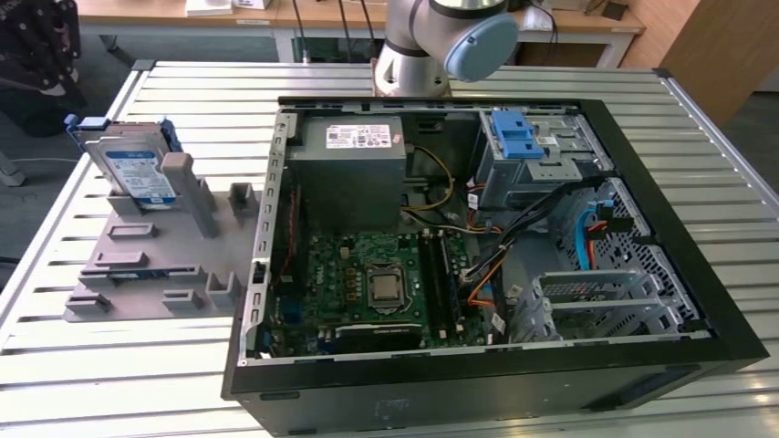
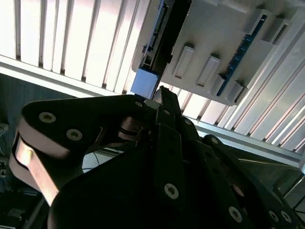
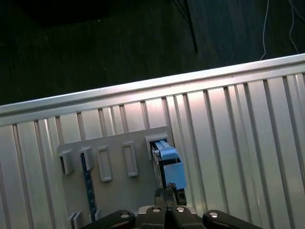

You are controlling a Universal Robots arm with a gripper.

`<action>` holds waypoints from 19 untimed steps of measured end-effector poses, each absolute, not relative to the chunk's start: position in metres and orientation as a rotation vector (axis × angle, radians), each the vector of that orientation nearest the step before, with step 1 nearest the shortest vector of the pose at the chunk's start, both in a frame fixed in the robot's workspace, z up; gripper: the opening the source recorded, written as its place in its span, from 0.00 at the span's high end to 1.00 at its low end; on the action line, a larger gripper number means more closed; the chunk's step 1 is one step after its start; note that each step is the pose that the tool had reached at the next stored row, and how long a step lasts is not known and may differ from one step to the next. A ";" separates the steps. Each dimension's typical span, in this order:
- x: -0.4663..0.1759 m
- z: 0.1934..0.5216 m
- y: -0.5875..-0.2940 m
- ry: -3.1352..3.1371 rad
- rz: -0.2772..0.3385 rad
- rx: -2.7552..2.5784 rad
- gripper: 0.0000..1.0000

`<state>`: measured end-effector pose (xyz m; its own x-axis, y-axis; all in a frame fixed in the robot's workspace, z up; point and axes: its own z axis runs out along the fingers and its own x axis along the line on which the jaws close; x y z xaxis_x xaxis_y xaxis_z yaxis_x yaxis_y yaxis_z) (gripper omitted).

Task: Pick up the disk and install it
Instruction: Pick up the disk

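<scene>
Two jaws are sitting closed together with nothing between them. The gripper (image 3: 167,193) is hanging above the disk (image 3: 169,164), clear of it and not touching. The disk is standing on edge in a slot of the grey holder (image 1: 159,265), its blue end facing up toward the wrist cameras. The holder is lying on the slatted table (image 1: 122,365), on the exterior view's left of the open computer case (image 1: 688,228) with its blue-latched drive bay (image 1: 542,169).

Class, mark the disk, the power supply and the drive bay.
disk (image 1: 134,172), exterior view, on its label.
power supply (image 1: 353,187), exterior view, on its grey face.
drive bay (image 1: 517,137), exterior view, on its blue latch.
</scene>
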<state>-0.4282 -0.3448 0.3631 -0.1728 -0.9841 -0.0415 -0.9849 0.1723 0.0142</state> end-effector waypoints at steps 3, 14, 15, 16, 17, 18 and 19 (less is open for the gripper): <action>-0.428 0.362 -0.345 2.335 0.060 -2.069 0.89; -0.428 0.358 -0.345 2.247 0.061 -2.167 0.65; -0.428 0.356 -0.344 2.239 0.061 -2.175 0.59; -0.428 0.355 -0.344 2.236 0.060 -2.178 0.59; -0.428 0.353 -0.343 2.237 0.058 -2.180 0.53; -0.428 0.352 -0.341 2.238 0.056 -2.181 0.47; -0.428 0.350 -0.340 2.238 0.054 -2.182 0.47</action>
<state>-0.4283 -0.3404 0.3501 -0.0255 -0.9991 -0.0349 -0.9996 0.0250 0.0141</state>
